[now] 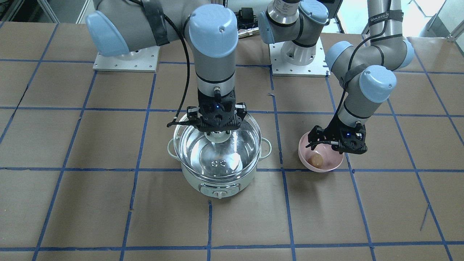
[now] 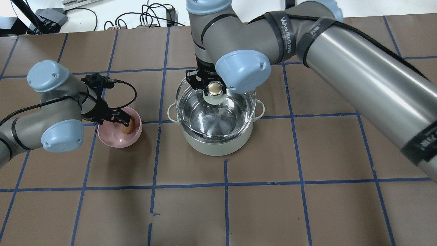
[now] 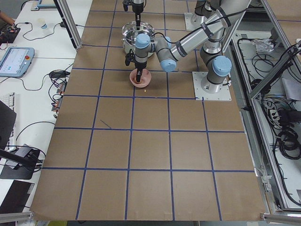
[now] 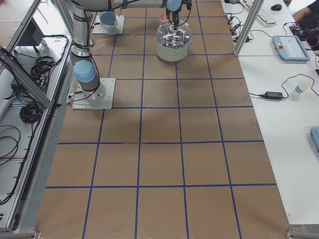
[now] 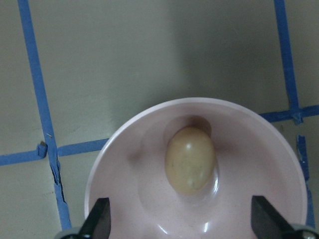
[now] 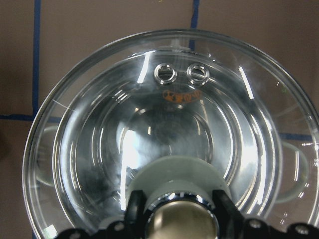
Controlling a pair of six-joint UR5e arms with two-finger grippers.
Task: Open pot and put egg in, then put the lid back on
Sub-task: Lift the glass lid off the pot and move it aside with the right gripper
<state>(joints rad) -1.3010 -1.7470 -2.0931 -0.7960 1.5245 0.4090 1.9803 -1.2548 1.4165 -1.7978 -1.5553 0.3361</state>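
Observation:
The pale mint-green pot (image 1: 217, 183) stands mid-table, also in the overhead view (image 2: 218, 143). The clear glass lid (image 1: 217, 154) covers it; I cannot tell whether it rests on the rim or hangs just above. My right gripper (image 1: 217, 135) is shut on the lid's beige knob (image 2: 214, 88), with a finger on each side in the right wrist view (image 6: 182, 214). The brown egg (image 5: 191, 158) (image 1: 316, 159) lies in a pink bowl (image 5: 124, 164) beside the pot. My left gripper (image 5: 182, 221) is open just above the bowl, with the egg between and ahead of its fingers.
The pink bowl (image 2: 112, 140) sits about one grid square to the pot's left in the overhead view. The two arm bases (image 1: 127, 61) (image 1: 299, 58) stand at the robot's edge of the table. Cables (image 2: 150, 17) lie beyond the far edge. Brown paper with blue tape lines covers the table.

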